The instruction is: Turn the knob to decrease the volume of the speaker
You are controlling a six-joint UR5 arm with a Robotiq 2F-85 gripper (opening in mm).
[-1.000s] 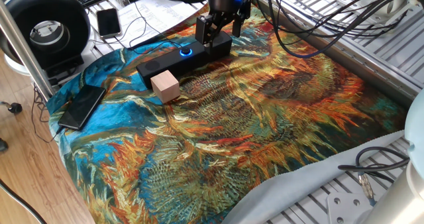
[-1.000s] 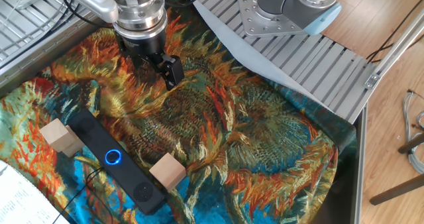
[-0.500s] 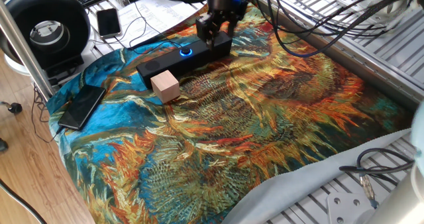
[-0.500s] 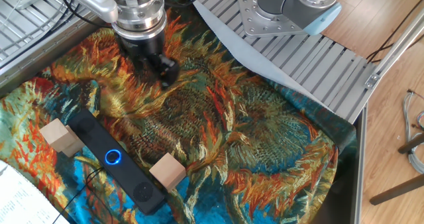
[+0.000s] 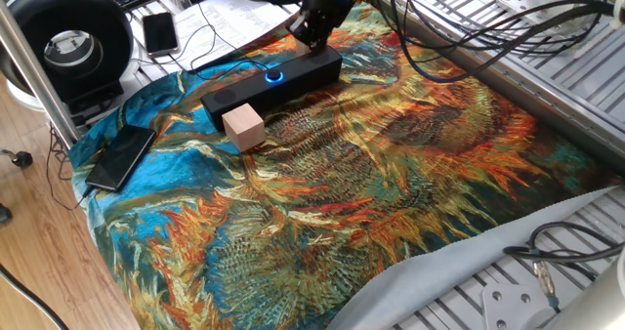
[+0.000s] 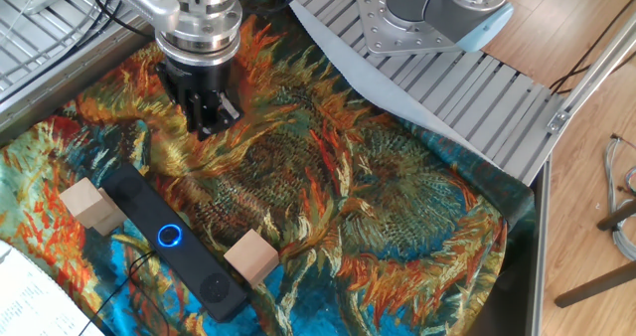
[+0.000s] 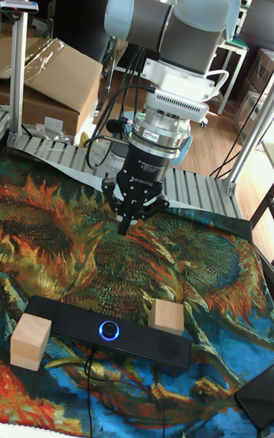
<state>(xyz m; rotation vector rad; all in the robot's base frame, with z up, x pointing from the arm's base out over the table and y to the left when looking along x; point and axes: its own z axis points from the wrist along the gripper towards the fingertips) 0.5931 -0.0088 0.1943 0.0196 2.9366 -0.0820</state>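
Note:
The speaker (image 5: pixel 273 80) is a long black bar lying on the sunflower-print cloth. Its knob (image 5: pixel 274 75) glows blue at the middle of the top face. The other fixed view shows the speaker (image 6: pixel 177 239) and the knob (image 6: pixel 170 237) at lower left; the tall view shows the speaker (image 7: pixel 106 331) and the knob (image 7: pixel 110 329) low in frame. My gripper (image 6: pixel 209 117) hangs fingers-down over the cloth behind the bar, well short of the knob. Its fingers are closed and hold nothing. It also shows as gripper (image 5: pixel 314 35) and gripper (image 7: pixel 129 223).
Two tan wooden cubes (image 6: pixel 91 205) (image 6: pixel 251 254) sit against the speaker, one at an end, one in front. A flat black phone (image 5: pixel 120 156) lies at the cloth's left edge. Cables (image 5: pixel 459 37) and metal conveyor rails (image 6: pixel 467 87) border the cloth.
The gripper has rotated about its vertical axis a little and shifted slightly along the back of the speaker. Speaker and cubes have not moved.

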